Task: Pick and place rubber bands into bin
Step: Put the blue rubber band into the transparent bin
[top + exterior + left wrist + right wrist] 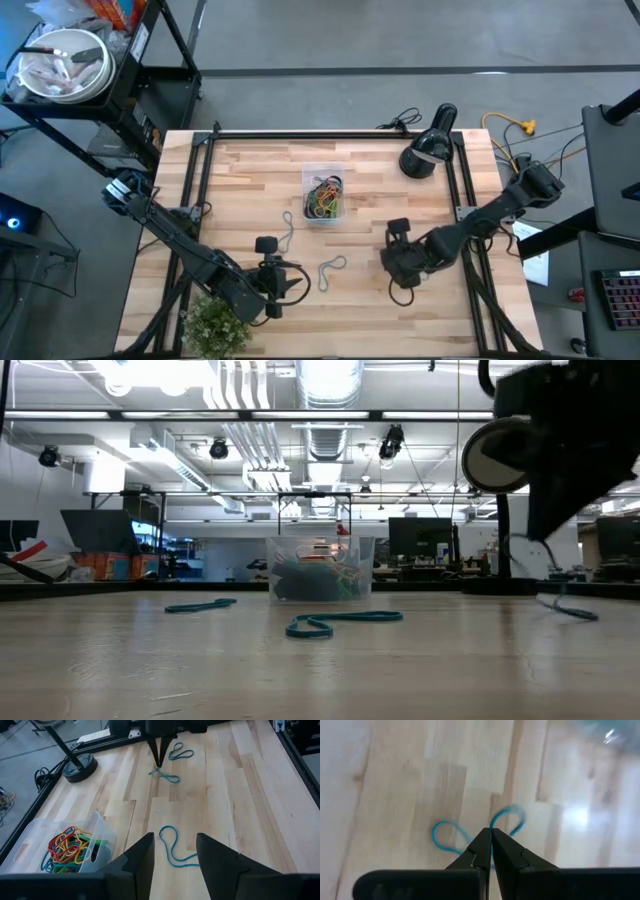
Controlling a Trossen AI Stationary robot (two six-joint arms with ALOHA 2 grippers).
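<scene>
The clear bin (323,193) stands at the table's middle, toward the far edge, with a heap of coloured rubber bands (67,847) inside. Loose blue bands lie flat on the wood: one (287,228) near the bin, one (332,268) between the arms. My left gripper (175,837) is open and hovers high over the second one (172,847), a finger to each side and clear of it. My right gripper (398,268) is shut on another blue band (167,776). A further band (181,754) lies beyond it. My right gripper pinches the blue rubber band between its two fingertips (482,845) at a twisted spot near its middle (492,826), coming from above and pointing down. A loop spreads out to either side (442,835). The band is lifted off the table.
A black lamp (428,150) stands at the far right corner, with cables behind it. A small green plant (215,328) sits at the near left edge. Black rails (205,170) run along the table's left, right and far sides. Bare wood lies near the bin.
</scene>
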